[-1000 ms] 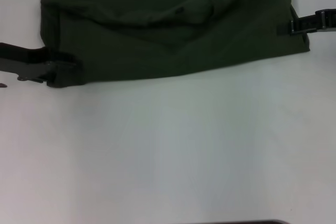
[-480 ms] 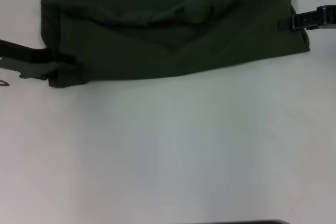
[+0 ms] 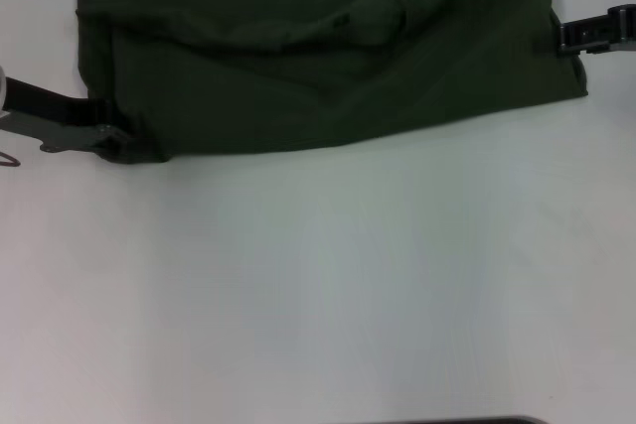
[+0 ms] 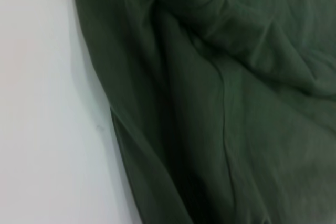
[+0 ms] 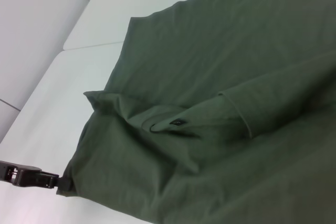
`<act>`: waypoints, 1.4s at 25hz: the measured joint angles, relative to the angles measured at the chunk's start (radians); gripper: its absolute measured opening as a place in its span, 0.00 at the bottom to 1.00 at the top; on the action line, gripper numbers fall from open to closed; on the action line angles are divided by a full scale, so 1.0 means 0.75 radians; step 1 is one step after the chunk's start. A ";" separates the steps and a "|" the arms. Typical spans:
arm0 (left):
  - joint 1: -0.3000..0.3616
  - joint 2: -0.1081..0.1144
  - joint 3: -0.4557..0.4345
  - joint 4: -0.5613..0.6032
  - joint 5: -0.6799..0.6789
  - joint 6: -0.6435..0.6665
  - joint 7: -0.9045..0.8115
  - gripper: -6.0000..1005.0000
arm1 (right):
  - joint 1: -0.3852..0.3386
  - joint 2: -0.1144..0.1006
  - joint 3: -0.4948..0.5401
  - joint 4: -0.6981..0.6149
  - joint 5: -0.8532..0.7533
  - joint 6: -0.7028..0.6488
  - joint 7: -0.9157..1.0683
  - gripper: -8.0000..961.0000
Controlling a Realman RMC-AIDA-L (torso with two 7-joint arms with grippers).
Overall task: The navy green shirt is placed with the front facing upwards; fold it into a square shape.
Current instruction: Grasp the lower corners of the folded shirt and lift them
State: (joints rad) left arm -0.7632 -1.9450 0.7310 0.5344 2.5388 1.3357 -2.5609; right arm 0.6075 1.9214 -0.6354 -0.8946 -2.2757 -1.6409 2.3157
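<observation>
Head view: the left gripper (image 3: 117, 136) pinches the navy green shirt (image 3: 318, 47) at its near corner, likely to fold it. The right gripper (image 3: 568, 39) touches the other edge; I can't tell its grip.

navy green shirt (image 3: 318, 57): soft woven or knit cloth, matt, dark olive; no sheen anywhere; surface fine-grained, rumpled into soft folds and creases, with a stitched hem line visible along one folded edge in the left wrist view (image 4: 226, 129); a small dark mark sits at the neck fold (image 5: 177, 123).

table (image 3: 328, 285): smooth, pale white surface, faintly satin, with a soft diffuse sheen; no visible grain or texture.

left gripper (image 3: 117, 138): hard black casing, matt, with a lighter grey metal-looking part at the tip, touching the shirt's near left corner.

right gripper (image 3: 562, 42): black hard plastic or metal, dull finish, at the shirt's right edge.
</observation>
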 joint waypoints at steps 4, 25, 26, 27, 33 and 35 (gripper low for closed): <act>0.002 0.006 -0.001 0.002 0.000 0.015 0.000 0.26 | -0.009 -0.038 0.000 -0.005 -0.043 -0.007 0.046 0.62; 0.003 0.010 -0.004 0.025 0.000 0.032 -0.001 0.05 | 0.042 -0.011 0.002 0.078 -0.376 0.310 0.106 0.63; 0.004 0.007 -0.003 0.035 0.000 0.031 -0.001 0.05 | 0.049 -0.005 -0.003 0.103 -0.376 0.338 0.090 0.63; 0.005 0.007 -0.002 0.038 0.000 0.031 -0.001 0.05 | 0.057 -0.001 -0.012 0.131 -0.377 0.375 0.076 0.63; 0.005 0.006 -0.002 0.046 0.000 0.031 -0.001 0.05 | 0.100 0.009 -0.040 0.227 -0.371 0.501 0.035 0.63; 0.006 0.006 -0.002 0.048 0.000 0.032 -0.001 0.05 | 0.110 0.009 -0.040 0.231 -0.373 0.506 0.036 0.63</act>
State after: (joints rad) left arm -0.7588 -1.9406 0.7294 0.5703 2.5388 1.3596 -2.5618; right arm 0.6900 1.9280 -0.6657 -0.7212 -2.5551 -1.2613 2.3429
